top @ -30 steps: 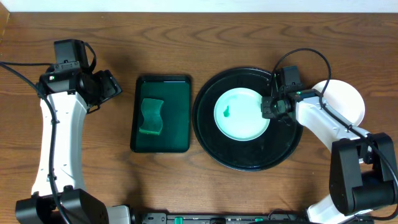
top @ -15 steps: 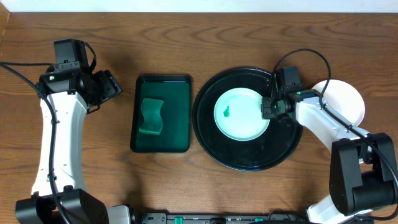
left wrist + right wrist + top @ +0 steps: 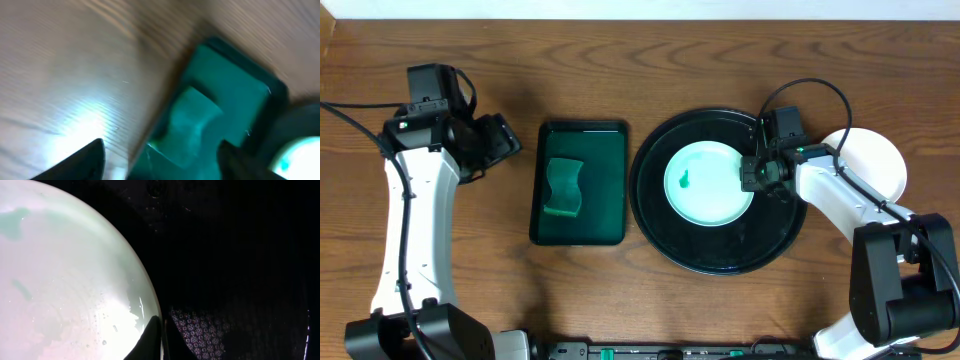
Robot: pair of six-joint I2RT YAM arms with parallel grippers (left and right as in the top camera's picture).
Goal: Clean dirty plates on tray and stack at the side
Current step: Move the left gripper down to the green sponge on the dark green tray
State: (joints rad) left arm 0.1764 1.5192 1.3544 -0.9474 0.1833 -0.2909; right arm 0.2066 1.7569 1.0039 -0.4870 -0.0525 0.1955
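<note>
A white plate (image 3: 708, 183) with a small green smear (image 3: 685, 181) lies in the middle of the round black tray (image 3: 720, 255). My right gripper (image 3: 752, 172) is shut on that plate's right rim; in the right wrist view its tips (image 3: 159, 339) pinch the edge of the plate (image 3: 65, 280) over the tray (image 3: 240, 255). A second white plate (image 3: 878, 160) rests on the table to the right of the tray, partly under my right arm. My left gripper (image 3: 506, 140) is open and empty, left of the green tray; its view is blurred, with both fingers (image 3: 85, 161) spread wide.
A dark green rectangular tray (image 3: 610, 215) left of the black tray holds a green sponge (image 3: 563, 187), also seen as a sponge (image 3: 192, 125) in the left wrist view. Bare wooden table (image 3: 620, 60) surrounds both trays.
My left gripper has shifted slightly right toward the green tray. The right gripper and the plate have not moved.
</note>
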